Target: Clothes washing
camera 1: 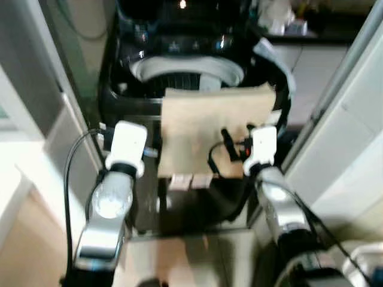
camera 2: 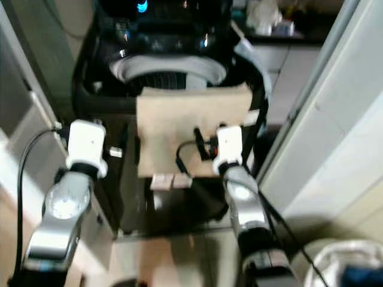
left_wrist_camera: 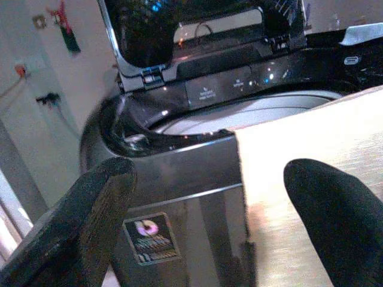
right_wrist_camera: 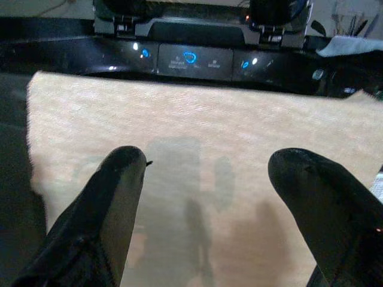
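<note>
A black top-loading washing machine (camera 1: 125,101) stands in front of me with its lid (left_wrist_camera: 179,24) raised and its pale drum opening (camera 1: 185,69) showing. A beige cloth (camera 1: 209,128) hangs flat over the machine's front rim and down its front. My right gripper (right_wrist_camera: 206,173) is open and faces the cloth (right_wrist_camera: 197,113) close up, below the lit control panel (right_wrist_camera: 191,58). My left gripper (left_wrist_camera: 209,179) is open at the cloth's left edge (left_wrist_camera: 299,131), with one finger in front of the cloth and the other in front of the machine's dark front.
The machine sits in a narrow gap. A white panel (camera 1: 347,131) rises on the right and a grey-white cabinet (camera 1: 36,137) on the left. A white basket (camera 2: 347,263) stands at the lower right. A counter with small items (camera 1: 281,21) lies behind on the right.
</note>
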You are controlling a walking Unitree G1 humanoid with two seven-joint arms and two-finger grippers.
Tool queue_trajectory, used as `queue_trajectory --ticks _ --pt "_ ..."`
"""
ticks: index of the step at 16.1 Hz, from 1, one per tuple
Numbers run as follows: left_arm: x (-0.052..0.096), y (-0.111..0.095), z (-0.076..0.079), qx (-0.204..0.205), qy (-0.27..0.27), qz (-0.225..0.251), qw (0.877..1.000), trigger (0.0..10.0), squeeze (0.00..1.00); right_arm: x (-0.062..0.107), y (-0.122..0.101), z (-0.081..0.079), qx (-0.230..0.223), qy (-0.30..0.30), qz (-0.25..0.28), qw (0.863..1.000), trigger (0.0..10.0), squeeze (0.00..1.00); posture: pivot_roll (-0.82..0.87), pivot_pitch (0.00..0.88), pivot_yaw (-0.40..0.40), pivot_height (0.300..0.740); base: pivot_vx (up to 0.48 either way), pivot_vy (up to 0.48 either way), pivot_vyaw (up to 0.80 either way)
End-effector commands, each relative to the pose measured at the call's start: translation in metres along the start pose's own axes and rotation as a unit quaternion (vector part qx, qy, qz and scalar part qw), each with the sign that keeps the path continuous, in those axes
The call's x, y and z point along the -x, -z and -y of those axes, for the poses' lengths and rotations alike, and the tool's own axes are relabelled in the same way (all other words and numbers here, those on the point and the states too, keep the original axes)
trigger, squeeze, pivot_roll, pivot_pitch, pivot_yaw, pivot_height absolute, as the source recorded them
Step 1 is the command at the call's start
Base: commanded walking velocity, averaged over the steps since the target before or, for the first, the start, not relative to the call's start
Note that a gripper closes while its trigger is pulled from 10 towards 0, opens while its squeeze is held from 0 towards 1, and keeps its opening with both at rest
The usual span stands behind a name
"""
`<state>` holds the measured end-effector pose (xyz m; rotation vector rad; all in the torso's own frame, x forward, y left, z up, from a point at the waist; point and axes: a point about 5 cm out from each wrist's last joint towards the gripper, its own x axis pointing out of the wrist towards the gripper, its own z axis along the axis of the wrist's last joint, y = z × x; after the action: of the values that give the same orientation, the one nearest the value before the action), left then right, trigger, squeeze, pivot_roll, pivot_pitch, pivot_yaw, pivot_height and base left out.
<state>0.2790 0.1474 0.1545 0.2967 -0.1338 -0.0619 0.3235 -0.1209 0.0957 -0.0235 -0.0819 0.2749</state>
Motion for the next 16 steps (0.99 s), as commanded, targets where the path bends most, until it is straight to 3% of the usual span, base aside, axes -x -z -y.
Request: queue_trajectory --ticks 1,9,11,16 --pt "-0.0026 0.0007 0.0001 -0.005 -0.002 0.001 1.000 10.0 0.00 0.0003 -0.0048 0.0061 0.000 0.012 0.008 1.000 10.0 0.00 0.02 0.000 -0.030 0.740 0.000 0.000 0.00" --pt "-0.0043 0.0072 0.0056 -0.002 0.005 -0.007 1.000 10.0 0.00 0.0055 -0.0021 0.0133 0.006 0.029 0.001 1.000 10.0 0.00 -0.01 0.000 -0.021 0.740 -0.341 0.000 0.00" --pt "-0.0044 0.0065 0.0057 0.002 0.003 -0.001 1.000 10.0 0.00 0.0053 -0.0007 0.0116 0.020 0.021 -0.008 1.000 10.0 0.00 0.00 0.000 -0.022 0.740 0.000 0.000 0.00" --pt "-0.0050 0.0053 0.0060 -0.002 0.012 0.003 1.000 10.0 0.00 0.0063 0.0029 0.0153 0.020 0.030 -0.016 0.999 10.0 0.00 0.00 0.000 -0.019 0.740 0.000 0.000 -0.64"
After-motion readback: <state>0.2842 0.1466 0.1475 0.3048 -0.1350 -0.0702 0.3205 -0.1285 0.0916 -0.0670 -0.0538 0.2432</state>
